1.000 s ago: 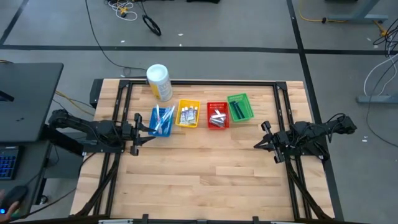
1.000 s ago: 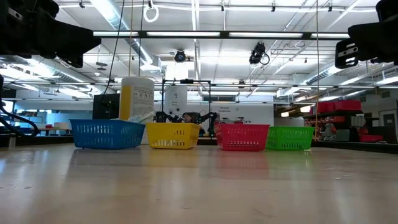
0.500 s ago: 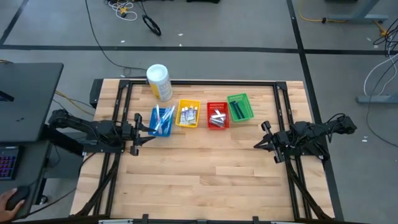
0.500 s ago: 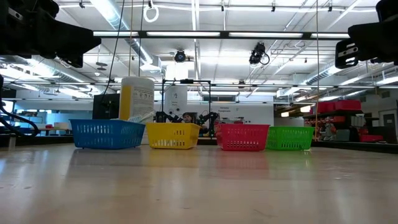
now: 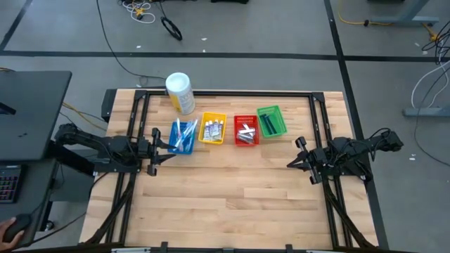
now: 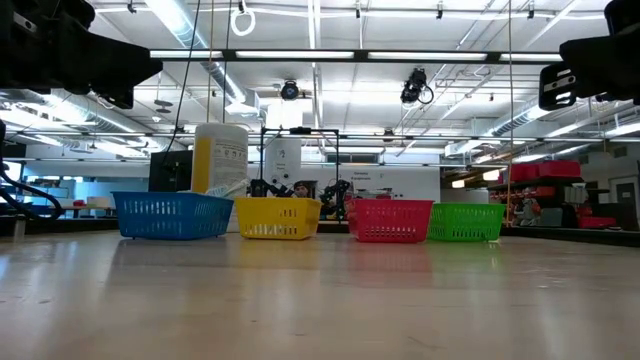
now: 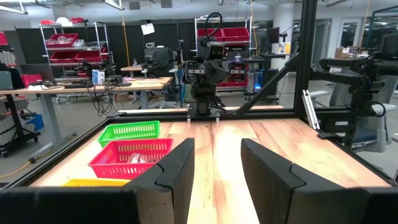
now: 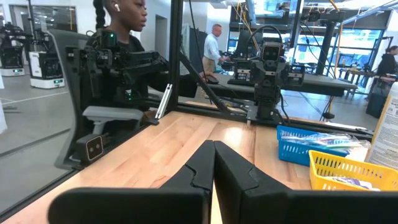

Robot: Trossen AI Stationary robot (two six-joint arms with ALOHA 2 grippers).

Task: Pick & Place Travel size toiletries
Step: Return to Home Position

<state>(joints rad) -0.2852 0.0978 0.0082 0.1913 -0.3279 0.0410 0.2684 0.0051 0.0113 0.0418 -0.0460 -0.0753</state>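
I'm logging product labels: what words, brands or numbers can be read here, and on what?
Canister: dark print on its label, too blurred to read.
Toothpaste tubes in the yellow basket: too small to read.
No other text is legible.

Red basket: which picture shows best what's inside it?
The high view: it looks straight down into the red basket, showing silvery things inside. The low view shows only its mesh side. The left wrist view shows the basket slantwise, contents unclear. The right wrist view misses it. The left arm and right arm wait at either side.
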